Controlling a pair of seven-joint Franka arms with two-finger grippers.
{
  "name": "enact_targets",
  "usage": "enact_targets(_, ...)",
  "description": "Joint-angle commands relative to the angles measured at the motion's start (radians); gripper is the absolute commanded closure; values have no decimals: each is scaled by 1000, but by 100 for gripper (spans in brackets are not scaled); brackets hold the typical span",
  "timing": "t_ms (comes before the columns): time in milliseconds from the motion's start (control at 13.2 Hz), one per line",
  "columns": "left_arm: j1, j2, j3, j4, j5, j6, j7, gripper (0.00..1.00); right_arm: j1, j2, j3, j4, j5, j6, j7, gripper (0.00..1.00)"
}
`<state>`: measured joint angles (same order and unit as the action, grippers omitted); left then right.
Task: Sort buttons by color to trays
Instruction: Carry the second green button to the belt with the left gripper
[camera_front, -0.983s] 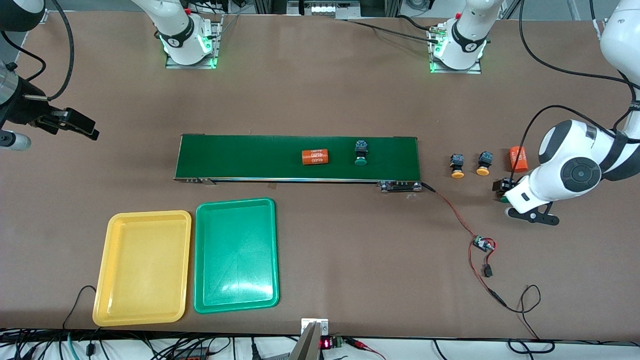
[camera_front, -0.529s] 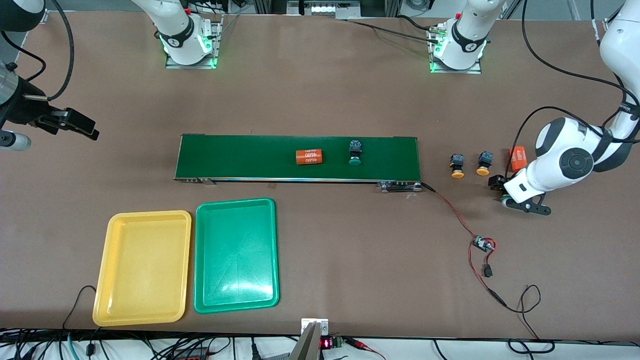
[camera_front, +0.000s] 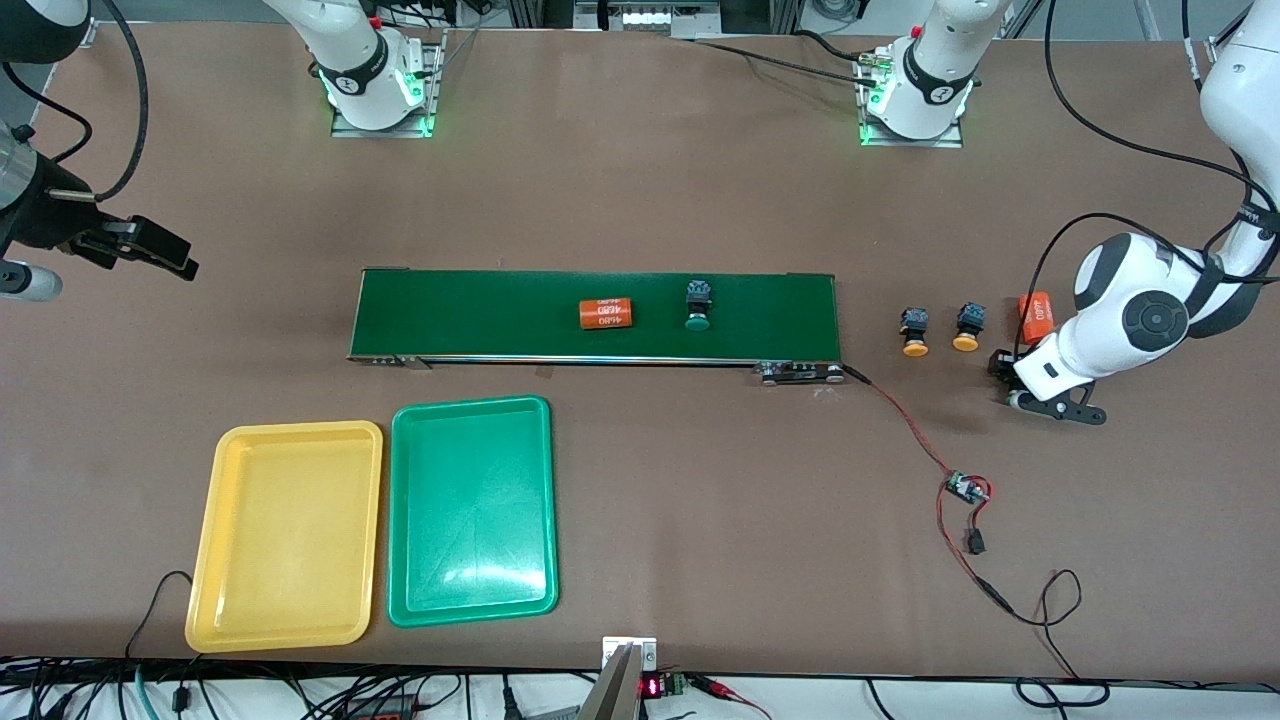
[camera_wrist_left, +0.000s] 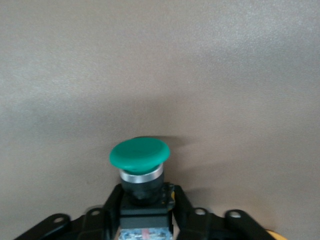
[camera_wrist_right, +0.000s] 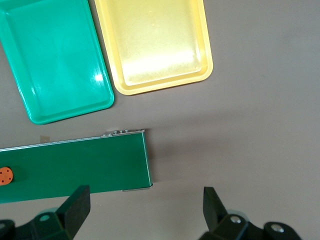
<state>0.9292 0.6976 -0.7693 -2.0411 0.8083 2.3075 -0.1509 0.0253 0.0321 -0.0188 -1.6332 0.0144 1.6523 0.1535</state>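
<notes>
My left gripper (camera_front: 1004, 376) is shut on a green button (camera_wrist_left: 140, 154), gripping its dark body (camera_wrist_left: 145, 200), low over the table beside two yellow buttons (camera_front: 913, 333) (camera_front: 966, 328). A second green button (camera_front: 697, 306) rides on the dark-green conveyor belt (camera_front: 480, 315). The yellow tray (camera_front: 285, 535) and the green tray (camera_front: 470, 510) lie side by side, empty, nearer the front camera than the belt; both show in the right wrist view (camera_wrist_right: 155, 45) (camera_wrist_right: 55, 65). My right gripper (camera_front: 160, 250) waits open and empty (camera_wrist_right: 145, 210) in the air at the right arm's end of the table.
An orange 4680 cylinder (camera_front: 606, 314) lies on the belt beside the green button. Another orange cylinder (camera_front: 1035, 316) lies on the table by the left arm. A red wire with a small circuit board (camera_front: 965, 488) runs from the belt's end toward the front edge.
The belt has carried the cylinder and the green button toward the right arm's end. My left gripper, holding its green button, has moved down and sideways. The right arm has not moved.
</notes>
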Motion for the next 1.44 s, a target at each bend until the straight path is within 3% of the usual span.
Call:
enact_targets(0,5,-3,-7,-22,23,4,-18,74,-8,6,3,15,13,-3,-9,0)
enact_targets(151,8,-21,-68,-5,20,-49,-19,74,-8,6,3,15,13,-3,-9,0)
enact_targets(378,8,-24,-239,85,-7,-266,-29,74,-8,6,3,15,13,-2,-9,0)
enact_targets(529,-24,-21,-304,154,-116,-373,-42,74,-8,6,3,15,13,-2,-9,0)
enact_targets(680,-148,-23,-318,223,-213,-495,-41,74,-8,6,3,15,13,-2,-9,0)
enact_targets(907,-275,-7,-317,243,-338,-494,-68,74,-7,6,3,15,13,0,-9,0)
enact_targets(1058,-415,-3,-306,255,-360,-488,-110,74,-8,6,3,15,13,-2,-8,0)
enact_targets(1361,-529,26,-286,245,-359,-424,-353,74,-8,6,3,15,13,0,-8,0)
